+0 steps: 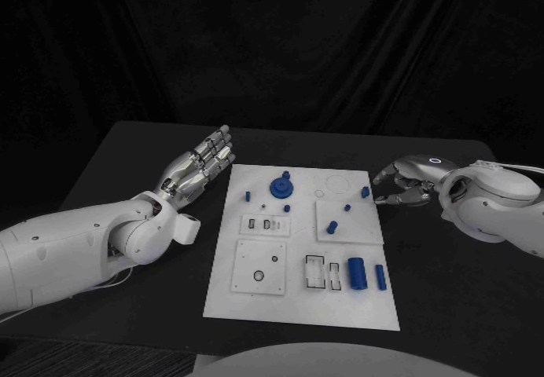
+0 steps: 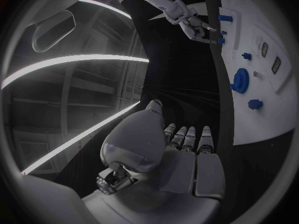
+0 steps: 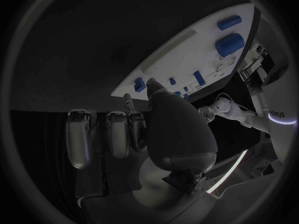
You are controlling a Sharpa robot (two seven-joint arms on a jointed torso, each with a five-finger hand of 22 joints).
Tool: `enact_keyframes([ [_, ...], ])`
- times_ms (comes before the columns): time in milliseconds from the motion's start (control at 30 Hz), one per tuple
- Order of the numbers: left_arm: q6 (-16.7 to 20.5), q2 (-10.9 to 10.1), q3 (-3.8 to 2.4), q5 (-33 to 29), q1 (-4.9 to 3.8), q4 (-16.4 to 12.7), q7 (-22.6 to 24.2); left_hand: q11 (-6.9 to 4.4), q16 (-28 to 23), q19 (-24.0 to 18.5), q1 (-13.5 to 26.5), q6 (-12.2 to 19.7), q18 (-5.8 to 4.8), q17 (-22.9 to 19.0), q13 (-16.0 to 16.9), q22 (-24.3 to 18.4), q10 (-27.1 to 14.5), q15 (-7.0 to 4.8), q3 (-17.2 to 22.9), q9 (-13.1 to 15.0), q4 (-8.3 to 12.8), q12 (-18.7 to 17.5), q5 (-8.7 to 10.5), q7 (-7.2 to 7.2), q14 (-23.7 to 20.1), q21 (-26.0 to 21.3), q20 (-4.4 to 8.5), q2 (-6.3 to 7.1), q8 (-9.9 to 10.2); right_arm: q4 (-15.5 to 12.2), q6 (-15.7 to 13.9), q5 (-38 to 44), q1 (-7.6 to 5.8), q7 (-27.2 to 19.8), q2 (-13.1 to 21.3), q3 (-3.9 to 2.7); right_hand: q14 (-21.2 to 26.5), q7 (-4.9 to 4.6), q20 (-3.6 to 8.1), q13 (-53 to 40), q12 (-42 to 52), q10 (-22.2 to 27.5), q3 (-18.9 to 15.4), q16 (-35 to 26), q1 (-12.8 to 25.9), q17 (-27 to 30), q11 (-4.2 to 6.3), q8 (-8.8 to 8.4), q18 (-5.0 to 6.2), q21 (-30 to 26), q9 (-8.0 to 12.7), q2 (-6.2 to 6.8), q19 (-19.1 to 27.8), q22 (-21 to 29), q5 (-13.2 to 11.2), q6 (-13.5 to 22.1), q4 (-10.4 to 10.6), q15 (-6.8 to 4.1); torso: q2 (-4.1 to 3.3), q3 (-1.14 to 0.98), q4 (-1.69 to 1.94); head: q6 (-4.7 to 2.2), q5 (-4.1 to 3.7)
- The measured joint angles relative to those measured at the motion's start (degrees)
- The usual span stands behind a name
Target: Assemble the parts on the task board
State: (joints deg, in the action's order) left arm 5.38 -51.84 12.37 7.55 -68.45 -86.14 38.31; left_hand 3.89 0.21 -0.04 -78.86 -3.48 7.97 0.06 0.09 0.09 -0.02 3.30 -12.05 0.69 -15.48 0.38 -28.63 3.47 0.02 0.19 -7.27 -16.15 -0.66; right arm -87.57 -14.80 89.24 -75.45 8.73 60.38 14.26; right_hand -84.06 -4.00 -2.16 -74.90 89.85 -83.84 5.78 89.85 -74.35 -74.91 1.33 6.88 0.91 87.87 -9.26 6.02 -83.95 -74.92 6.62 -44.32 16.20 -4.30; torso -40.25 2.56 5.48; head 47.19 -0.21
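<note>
The task board (image 1: pixel 300 294) lies in the middle of the black surface (image 1: pixel 453 298), with blue parts (image 1: pixel 356 273) on it. The left hand (image 1: pixel 202 165) is beside the board's left edge, flat with straight fingers, and it holds nothing. The right hand (image 1: pixel 402 187) is at the board's far right corner, with fingers bent down near a small blue part (image 1: pixel 365 191); I cannot tell if it holds it.

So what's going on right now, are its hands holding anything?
Left hand open beside task board, holding nothing. Right hand at the board's far right edge, grip unclear. Blue parts lying on board. Nothing in the way.
</note>
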Motion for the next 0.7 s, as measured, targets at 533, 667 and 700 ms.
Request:
enact_keyframes([
  [533,-0.25,0.09,0.0,0.0,0.01,0.15,-0.09,0.0,0.0,0.0,-0.17,0.0,0.0,0.02,-0.02,0.01,0.0,0.0,0.15,0.0,0.15,0.0,-0.28,0.0,0.0,0.0,0.0,0.17,0.0,1.51,-1.78,-0.22,0.9,-0.39,-1.46,-0.01,0.01,-0.37,0.0,-0.03,0.0,-0.21,0.0,0.0,-0.83,0.0,-0.21,0.45,0.0,0.0,-0.87,-0.35,0.0,0.01,3.2,0.37,0.0,0.0,0.02,-0.01,0.03,0.26,-0.05],
  [667,-0.32,0.12,0.0,0.0,0.01,0.16,-0.13,0.0,0.0,0.0,-0.23,0.0,0.0,0.03,-0.04,0.0,0.0,0.0,0.15,0.0,0.15,0.0,-0.31,0.0,0.0,0.0,0.0,0.23,0.0,1.81,-2.13,-0.24,0.93,-0.51,-1.76,-0.01,0.0,-0.49,0.0,-0.04,0.0,-0.21,0.16,0.0,-1.29,0.0,-0.21,1.13,0.0,0.0,-1.59,-0.81,0.0,0.01,6.71,1.15,-0.17,0.0,0.02,0.01,0.03,0.26,-0.07],
  [700,-0.34,0.13,0.0,0.0,0.01,0.17,-0.13,0.0,0.0,0.0,-0.33,0.0,0.0,0.03,-0.04,0.01,0.0,0.0,0.32,0.0,0.32,0.0,-0.53,0.0,0.0,0.0,0.0,0.12,0.0,1.88,-2.19,-0.25,0.94,-0.54,-1.83,-0.01,0.0,-0.49,0.0,-0.04,0.0,-0.21,0.28,0.0,-1.46,0.0,-0.21,1.31,0.0,0.0,-1.8,-0.98,0.0,0.01,7.81,1.15,-0.29,0.0,0.02,0.01,0.03,0.26,-0.07],
])
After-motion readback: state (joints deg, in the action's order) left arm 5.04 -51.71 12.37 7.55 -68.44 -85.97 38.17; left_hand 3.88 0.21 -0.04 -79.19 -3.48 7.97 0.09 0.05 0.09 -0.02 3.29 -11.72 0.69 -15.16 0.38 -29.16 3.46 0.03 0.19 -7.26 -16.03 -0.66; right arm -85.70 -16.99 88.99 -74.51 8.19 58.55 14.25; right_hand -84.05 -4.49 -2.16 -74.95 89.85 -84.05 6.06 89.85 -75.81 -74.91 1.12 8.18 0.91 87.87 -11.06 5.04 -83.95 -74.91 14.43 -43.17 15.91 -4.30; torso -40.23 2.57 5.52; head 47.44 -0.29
